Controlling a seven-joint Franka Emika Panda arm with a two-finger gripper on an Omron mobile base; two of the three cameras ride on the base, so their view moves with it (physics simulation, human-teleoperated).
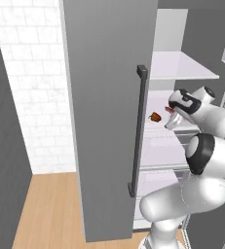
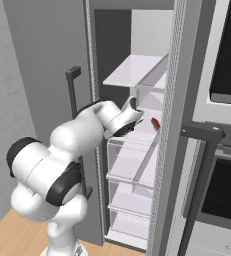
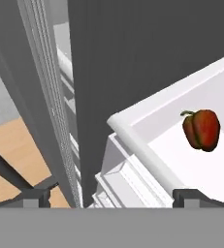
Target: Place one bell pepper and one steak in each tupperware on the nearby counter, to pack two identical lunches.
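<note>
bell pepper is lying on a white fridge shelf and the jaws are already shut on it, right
Not quite: the bell pepper does lie on the white fridge shelf, but the jaws are open and apart from it. The hand view shows the pepper lying free, ahead of the fingertips.

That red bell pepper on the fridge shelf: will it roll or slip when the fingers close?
The bell pepper lies on its side on the smooth white shelf, so a nudge could roll it. Its glossy, lobed skin may slip. The gripper is open, apart from it.
</note>
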